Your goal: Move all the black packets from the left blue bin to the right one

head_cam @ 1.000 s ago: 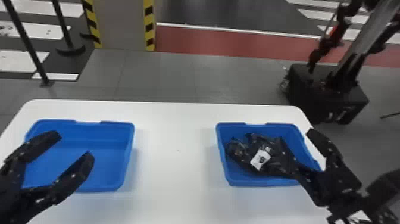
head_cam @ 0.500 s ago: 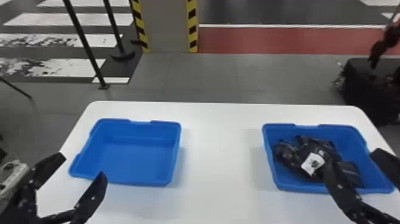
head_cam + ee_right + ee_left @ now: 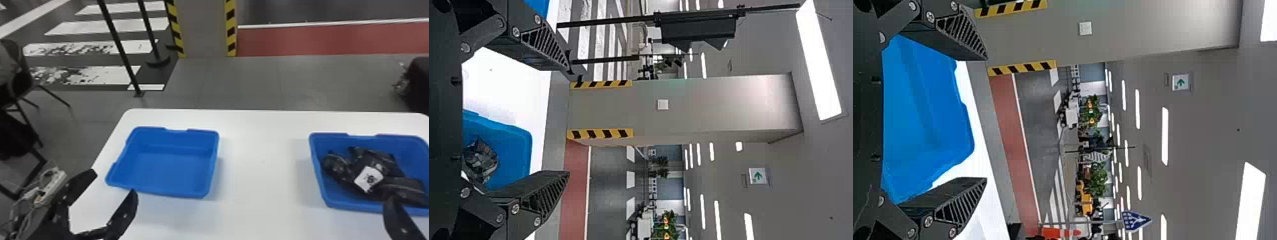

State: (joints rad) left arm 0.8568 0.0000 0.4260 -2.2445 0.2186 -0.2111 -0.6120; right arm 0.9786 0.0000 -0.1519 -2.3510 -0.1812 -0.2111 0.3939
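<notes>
The left gripper (image 3: 113, 182) and right gripper (image 3: 402, 220) have drawn back toward the near side of the white worktop (image 3: 261, 191), and the head view has swung left. Both sets of fingers stand spread. Black packets (image 3: 373, 166) lie heaped inside the right blue bin (image 3: 322, 183), well apart from the left one (image 3: 172, 170).

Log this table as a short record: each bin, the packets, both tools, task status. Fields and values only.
left bin: empty
right bin: holds the black packets
black packets: bunched and overlapping, exact count unclear
white label: on the packets, facing up
left tool: open, holding nothing, near the left bin
right tool: open, holding nothing, near the right bin
table: white, under both bins
task status: looks complete
</notes>
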